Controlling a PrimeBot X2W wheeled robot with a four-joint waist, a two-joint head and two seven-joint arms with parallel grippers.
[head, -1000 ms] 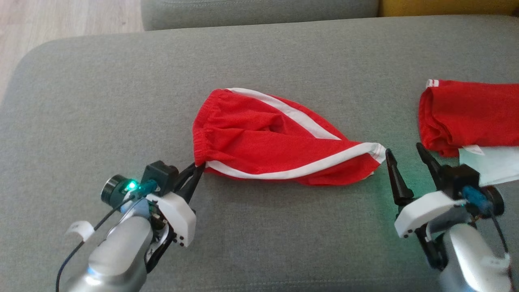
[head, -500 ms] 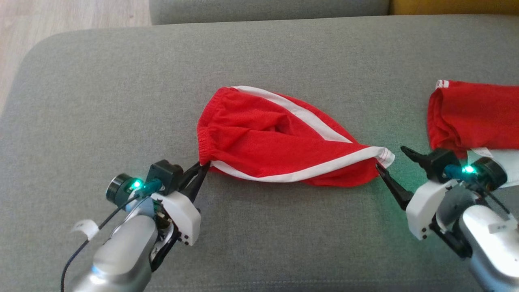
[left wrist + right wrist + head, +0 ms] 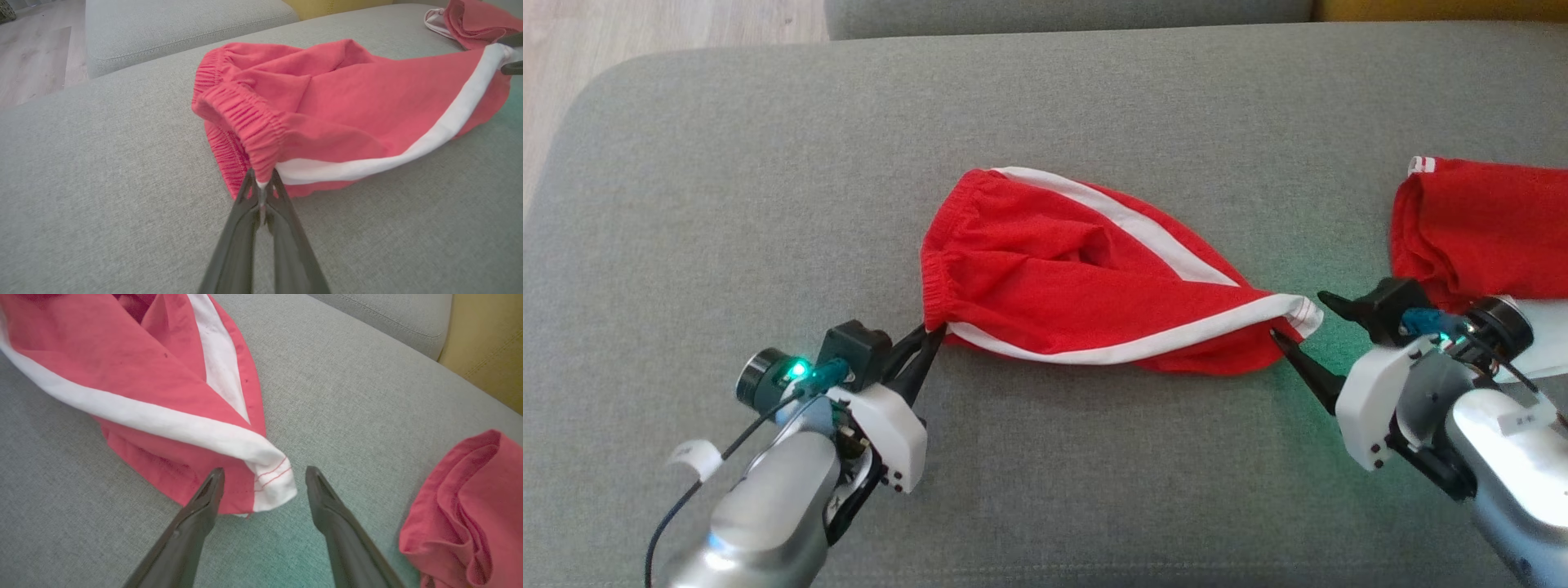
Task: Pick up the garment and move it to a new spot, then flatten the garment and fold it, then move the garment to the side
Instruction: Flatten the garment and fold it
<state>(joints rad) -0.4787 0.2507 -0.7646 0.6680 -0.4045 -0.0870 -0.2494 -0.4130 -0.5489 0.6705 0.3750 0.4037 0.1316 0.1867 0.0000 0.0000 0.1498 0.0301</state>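
Note:
Red shorts (image 3: 1078, 278) with white side stripes lie bunched on the grey sofa cushion (image 3: 768, 204), elastic waistband to the left. My left gripper (image 3: 927, 336) is shut on the waistband corner where the white stripe begins, seen close up in the left wrist view (image 3: 261, 183). My right gripper (image 3: 1298, 318) is open at the shorts' (image 3: 135, 388) right tip. Its two fingers (image 3: 208, 494) straddle the stitched white hem corner (image 3: 273, 477), which lies between them without being pinched.
A second red garment (image 3: 1478, 220) lies folded at the cushion's right, close beside my right wrist, also visible as folds (image 3: 470, 506). Another grey cushion (image 3: 1062, 12) and a yellow one (image 3: 486, 339) sit behind. Wood floor (image 3: 645, 33) lies past the left end.
My right gripper turned nearly in place beside the shorts until its open fingers bracket the hem corner. The left gripper kept its hold. The camera shifted slightly.

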